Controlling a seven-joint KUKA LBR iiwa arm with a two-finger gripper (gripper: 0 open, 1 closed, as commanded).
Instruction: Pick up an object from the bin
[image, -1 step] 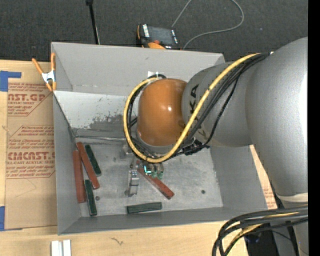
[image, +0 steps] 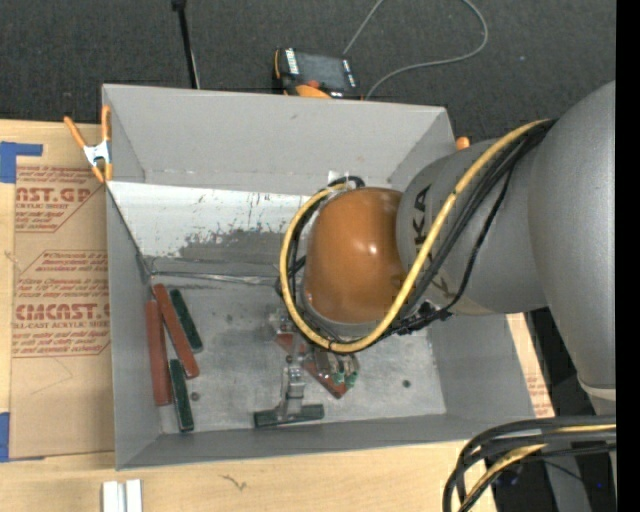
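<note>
The arm's pincer (image: 296, 390) hangs low over the bin (image: 270, 130) floor, beneath the orange wrist cover (image: 350, 255). Directly under its tip, against the bin's near wall, lies a dark green flat bar (image: 288, 416). Whether the pincer is open or closed on anything I cannot tell from here. Well away, by the wall farthest from the arm, lies a cluster of red and green sticks (image: 172, 350).

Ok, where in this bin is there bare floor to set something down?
The bin floor is bare between the red and green sticks on the left and the hand, and again right of the hand. It is crowded under the hand, by a dark green stick and a reddish piece.
</note>
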